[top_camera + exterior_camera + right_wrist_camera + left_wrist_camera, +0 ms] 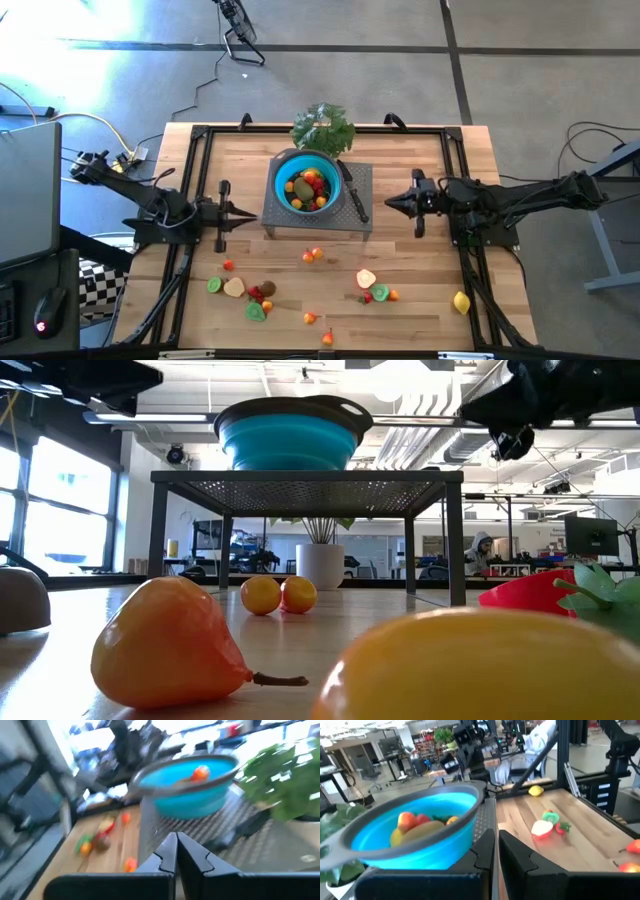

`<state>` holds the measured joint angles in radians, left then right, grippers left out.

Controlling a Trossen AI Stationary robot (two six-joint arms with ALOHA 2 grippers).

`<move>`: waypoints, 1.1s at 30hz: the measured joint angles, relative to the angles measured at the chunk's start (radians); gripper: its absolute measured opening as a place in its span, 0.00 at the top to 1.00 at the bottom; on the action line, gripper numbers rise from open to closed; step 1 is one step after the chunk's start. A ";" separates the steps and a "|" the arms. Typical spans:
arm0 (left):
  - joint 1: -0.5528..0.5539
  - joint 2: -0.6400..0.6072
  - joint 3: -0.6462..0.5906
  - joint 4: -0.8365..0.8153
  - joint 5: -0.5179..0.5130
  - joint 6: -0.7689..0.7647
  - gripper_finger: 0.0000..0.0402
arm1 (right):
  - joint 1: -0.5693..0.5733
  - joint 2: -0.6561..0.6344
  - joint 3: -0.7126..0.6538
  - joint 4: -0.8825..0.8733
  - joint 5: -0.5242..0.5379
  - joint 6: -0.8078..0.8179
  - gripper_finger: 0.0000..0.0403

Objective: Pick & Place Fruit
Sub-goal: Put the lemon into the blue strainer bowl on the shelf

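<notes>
A blue bowl (307, 185) with several small fruits (308, 188) in it stands on a grey mesh stand (318, 212) at the table's middle. More fruits and slices lie loose toward the near edge, among them a lemon (461, 301), a cut apple half (366, 279) and a pear (170, 645). My left gripper (254, 213) is shut and hovers level just left of the stand, its tips (496, 845) pointing at the bowl (415, 832). My right gripper (390, 203) is shut too and hovers level just right of the stand, pointing at the bowl (187, 782). Neither holds anything.
A black-handled knife (352, 195) lies on the stand's right part beside the bowl. A leafy green bunch (322, 127) sits behind the bowl at the far edge. Black frame rails (190, 190) run along the table's sides. Bare wood lies between the stand and the loose fruits.
</notes>
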<state>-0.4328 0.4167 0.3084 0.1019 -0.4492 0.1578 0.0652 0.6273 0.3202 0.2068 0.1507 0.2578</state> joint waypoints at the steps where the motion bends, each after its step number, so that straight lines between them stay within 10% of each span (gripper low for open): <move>1: 0.000 -0.016 0.000 -0.023 0.000 -0.004 0.95 | 0.001 0.000 0.000 0.017 0.032 0.012 0.99; 12: 0.000 -0.052 0.000 -0.105 0.000 -0.144 0.95 | 0.123 0.038 0.065 -0.019 0.127 0.114 0.99; 22: 0.000 -0.046 0.000 -0.161 -0.002 -0.143 0.95 | 0.235 0.293 0.441 -0.628 0.225 0.387 0.99; 33: 0.000 -0.046 0.001 -0.165 -0.003 -0.140 0.95 | 0.305 0.596 0.831 -1.184 0.090 0.768 0.99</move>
<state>-0.4328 0.3706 0.3092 -0.0631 -0.4519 0.0174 0.3706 1.2233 1.1508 -0.9775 0.2412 1.0255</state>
